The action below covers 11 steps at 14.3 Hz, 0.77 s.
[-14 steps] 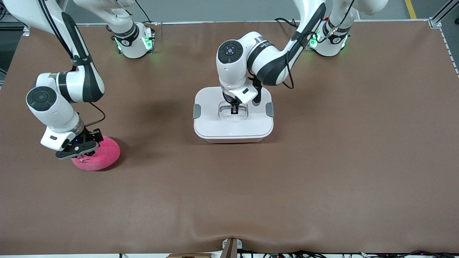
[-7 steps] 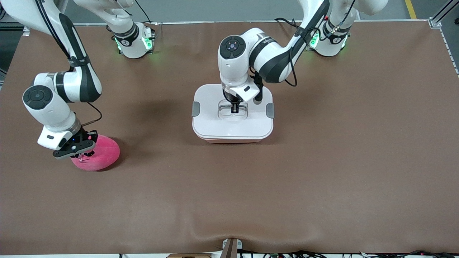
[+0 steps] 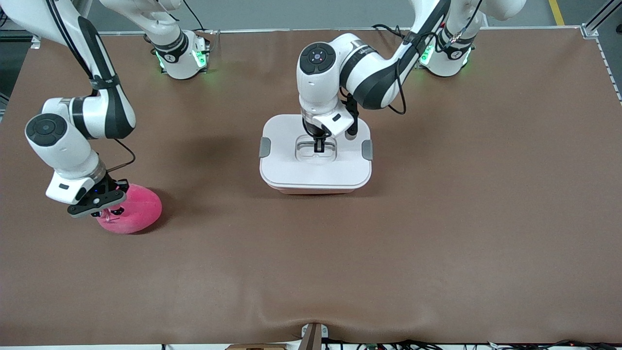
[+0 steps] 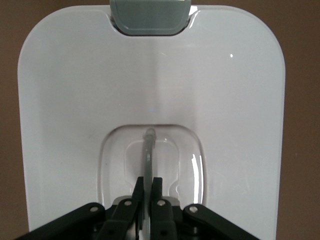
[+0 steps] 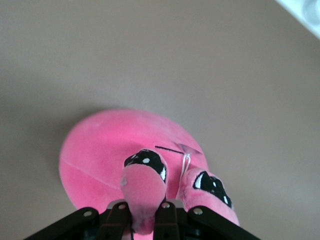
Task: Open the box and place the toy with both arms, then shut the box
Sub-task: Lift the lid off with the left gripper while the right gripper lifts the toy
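The box stands mid-table: a white lid (image 3: 316, 172) with grey side clips (image 3: 265, 147) on a pink tub whose rim (image 3: 316, 191) shows under the lid's near edge. My left gripper (image 3: 319, 145) is in the lid's recessed centre, shut on the thin upright handle (image 4: 148, 150); the left wrist view shows it (image 4: 148, 187) and one clip (image 4: 150, 17). The pink plush toy (image 3: 138, 211) lies toward the right arm's end of the table. My right gripper (image 3: 103, 208) is shut on one of its eye bulges (image 5: 145, 172). The toy touches the table.
The brown table mat (image 3: 437, 218) spreads wide around the box and the toy. The arm bases (image 3: 180, 58) stand at the table's back edge. A small bracket (image 3: 313, 333) sits at the front edge.
The left arm has risen and the lid looks slightly larger and higher over the tub. The right arm has risen a little and shifted toward its end of the table; the toy barely moved.
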Available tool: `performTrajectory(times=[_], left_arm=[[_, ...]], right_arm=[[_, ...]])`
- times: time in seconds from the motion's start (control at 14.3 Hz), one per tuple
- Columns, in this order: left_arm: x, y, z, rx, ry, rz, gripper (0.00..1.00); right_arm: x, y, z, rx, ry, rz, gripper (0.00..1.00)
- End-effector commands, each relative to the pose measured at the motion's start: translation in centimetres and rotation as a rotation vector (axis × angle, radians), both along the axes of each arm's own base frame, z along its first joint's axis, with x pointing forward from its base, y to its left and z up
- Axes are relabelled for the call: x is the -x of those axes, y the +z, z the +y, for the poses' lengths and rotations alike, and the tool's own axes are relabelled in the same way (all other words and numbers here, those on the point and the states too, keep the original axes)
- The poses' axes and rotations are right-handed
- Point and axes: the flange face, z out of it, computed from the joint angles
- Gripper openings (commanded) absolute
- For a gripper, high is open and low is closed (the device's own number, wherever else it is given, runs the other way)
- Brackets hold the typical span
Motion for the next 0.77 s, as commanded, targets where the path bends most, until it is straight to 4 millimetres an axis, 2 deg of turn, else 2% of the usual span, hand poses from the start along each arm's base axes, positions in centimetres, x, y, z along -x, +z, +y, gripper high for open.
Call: performTrajectory(times=[0.0, 0.21, 0.49, 0.7], left_arm=[[0.4, 1.0, 1.4, -0.048, -0.015, -0.021, 0.0], [-0.5, 2.0, 4.1, -0.062, -0.055, -0.018, 0.0], [-1.5, 2.9, 7.9, -0.073, -0.114, -0.008, 0.0], [-2.2, 3.0, 11.3, -0.083, -0.122, 0.003, 0.0]], right_arm=[[-0.5, 3.3, -1.3, 0.042, 0.104, -0.023, 0.0], [0.2, 6.5, -0.8, 0.077, 0.193, 0.004, 0.0], [-0.4, 11.0, 2.4, 0.113, 0.275, 0.081, 0.0], [-0.9, 12.0, 4.8, 0.122, 0.323, 0.082, 0.0]])
